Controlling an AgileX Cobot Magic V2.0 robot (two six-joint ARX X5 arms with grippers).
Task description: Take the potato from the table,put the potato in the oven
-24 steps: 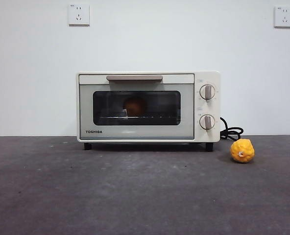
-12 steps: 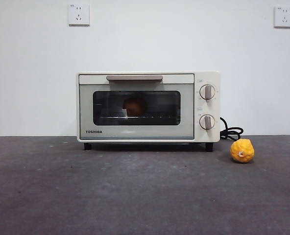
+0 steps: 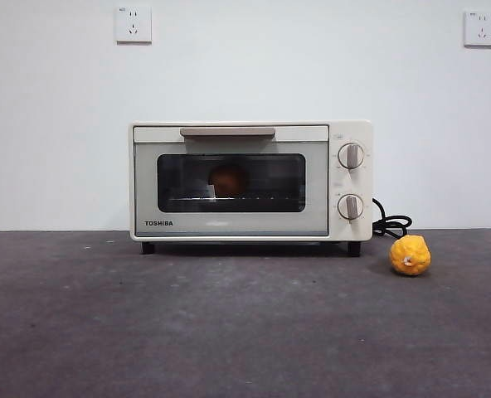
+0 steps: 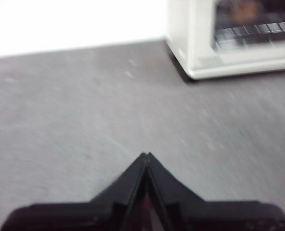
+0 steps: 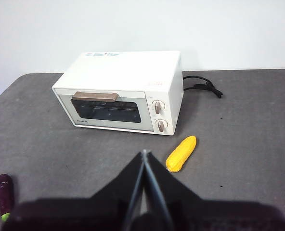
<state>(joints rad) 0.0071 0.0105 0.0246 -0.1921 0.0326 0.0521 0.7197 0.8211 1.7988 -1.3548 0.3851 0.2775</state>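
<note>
The potato (image 3: pixel 228 180) is sitting inside the oven (image 3: pixel 250 181), showing as a dim brownish-orange round through the dark door glass, resting on the wire rack a little toward nine o'clock of the window's middle. The door is looking shut, its beige bar handle (image 3: pixel 227 132) lying flat along the top. So the job is looking done, by my reckoning.

The left gripper (image 4: pixel 147 156) is hanging low over the table (image 3: pixel 229 332), jaws pressed together on nothing, with the oven's corner off at about one o'clock. The right gripper (image 5: pixel 145 154) is sitting higher and farther back, jaws likewise closed and empty, the whole oven ahead at twelve o'clock.

A corn cob (image 5: pixel 181 153) is lying just beside the oven's knob end, and a purple eggplant (image 5: pixel 4 192) is lying well apart.

Were the potato to be handled, I am guessing firm, smooth and fairly heavy; a grasp across its widest middle should stop it rolling out.
</note>
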